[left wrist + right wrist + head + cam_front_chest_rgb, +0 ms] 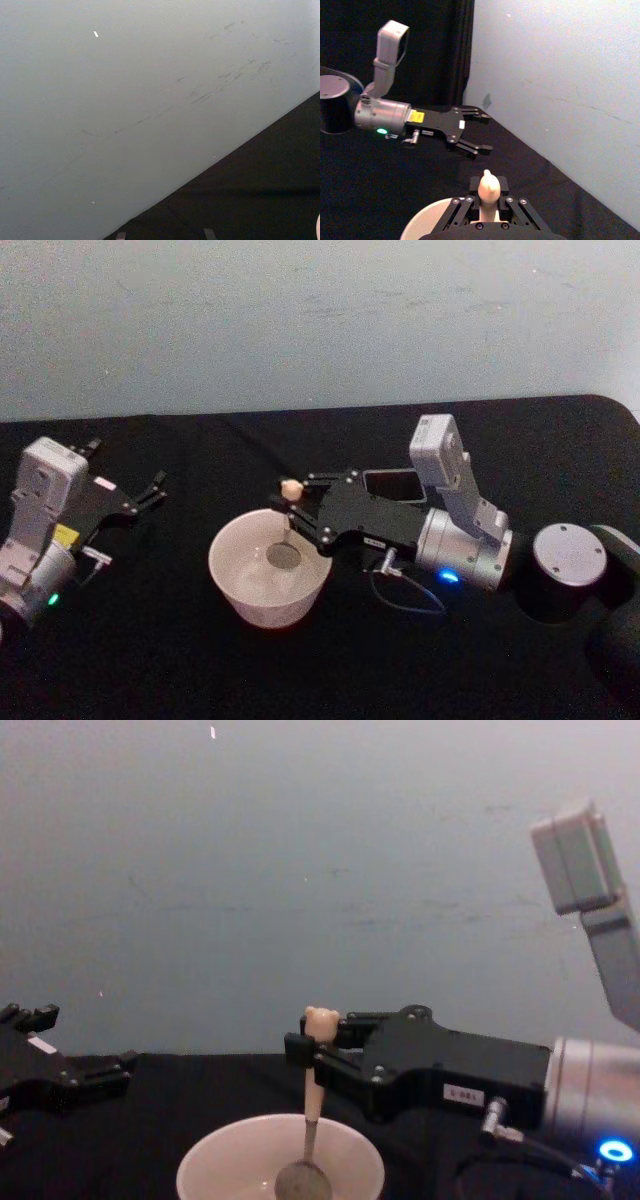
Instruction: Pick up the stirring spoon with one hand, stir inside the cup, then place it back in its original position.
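The cream-white cup [268, 592] sits on the black table in front of me, also low in the chest view as the cup [215, 1165]. My right gripper [296, 512] is shut on the beige handle of the stirring spoon [312, 1095], just below its bear head. The spoon stands nearly upright with its small bowl [303, 1181] down inside the cup. In the right wrist view the bear head [487, 187] pokes up between the fingers, above the cup's rim [420, 226]. My left gripper [155, 488] rests open at the left, away from the cup.
A dark grey square holder [393, 483] stands behind my right gripper, partly hidden by it. The right arm's base [568, 560] sits at the right. A pale wall runs along the table's far edge. Bare black cloth lies between the left gripper and the cup.
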Motion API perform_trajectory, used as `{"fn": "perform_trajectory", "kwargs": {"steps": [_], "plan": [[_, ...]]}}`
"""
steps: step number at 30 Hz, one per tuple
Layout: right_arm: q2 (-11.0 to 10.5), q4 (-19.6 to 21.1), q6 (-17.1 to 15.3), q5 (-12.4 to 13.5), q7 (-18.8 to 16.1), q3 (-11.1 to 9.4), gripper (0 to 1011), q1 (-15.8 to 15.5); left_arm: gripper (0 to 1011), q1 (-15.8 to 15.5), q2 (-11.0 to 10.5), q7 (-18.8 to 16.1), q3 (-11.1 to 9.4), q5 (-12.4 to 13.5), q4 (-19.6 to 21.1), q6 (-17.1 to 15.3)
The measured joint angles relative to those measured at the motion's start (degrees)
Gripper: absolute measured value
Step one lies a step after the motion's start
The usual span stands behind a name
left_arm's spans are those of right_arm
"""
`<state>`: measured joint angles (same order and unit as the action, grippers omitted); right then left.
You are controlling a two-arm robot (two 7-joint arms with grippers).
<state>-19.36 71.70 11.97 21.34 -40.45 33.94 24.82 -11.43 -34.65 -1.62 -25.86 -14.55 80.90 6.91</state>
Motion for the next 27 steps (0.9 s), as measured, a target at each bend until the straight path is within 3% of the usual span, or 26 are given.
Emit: {"fn": "perform_trajectory", "kwargs": {"steps": [12, 19, 27], "plan": [[-1.76, 3.76, -0.93, 0.35, -1.13, 1.28, 188, -2.19, 1001, 0.0, 0.0, 0.0, 0.0, 0.0, 0.01, 0.0], [-0.39, 3.03, -0.75, 0.26, -1.13, 2.15, 188, -1.34, 1001, 0.0, 0.0, 0.0, 0.0, 0.0, 0.0, 0.0], [2.24, -1.06, -0.39, -0.01, -0.74, 2.66, 188, 1.3, 1001, 0.0, 0.0, 0.0, 0.0, 0.0, 0.0, 0.0]]}}
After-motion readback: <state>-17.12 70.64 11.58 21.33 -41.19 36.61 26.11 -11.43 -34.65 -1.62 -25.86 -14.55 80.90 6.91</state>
